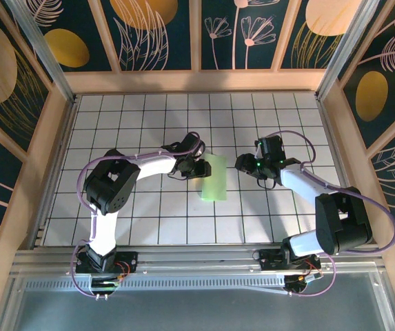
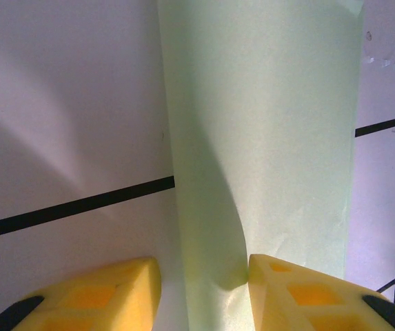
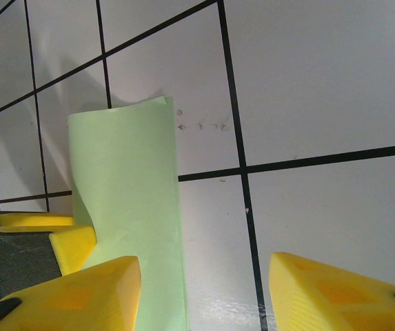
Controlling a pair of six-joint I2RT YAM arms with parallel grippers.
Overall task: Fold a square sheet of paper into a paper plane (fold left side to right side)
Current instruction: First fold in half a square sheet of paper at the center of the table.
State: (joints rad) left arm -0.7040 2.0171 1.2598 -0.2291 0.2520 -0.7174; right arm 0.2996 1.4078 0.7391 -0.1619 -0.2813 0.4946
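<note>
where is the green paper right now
In the top view the green paper lies near the middle of the table, its left edge at the left tool, with the right tool close on its right.

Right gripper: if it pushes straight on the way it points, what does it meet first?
Probably the bare table, just beside the square sheet of paper. The paper lies ahead of one finger of the right gripper, off centre. Depth is unclear.
</note>
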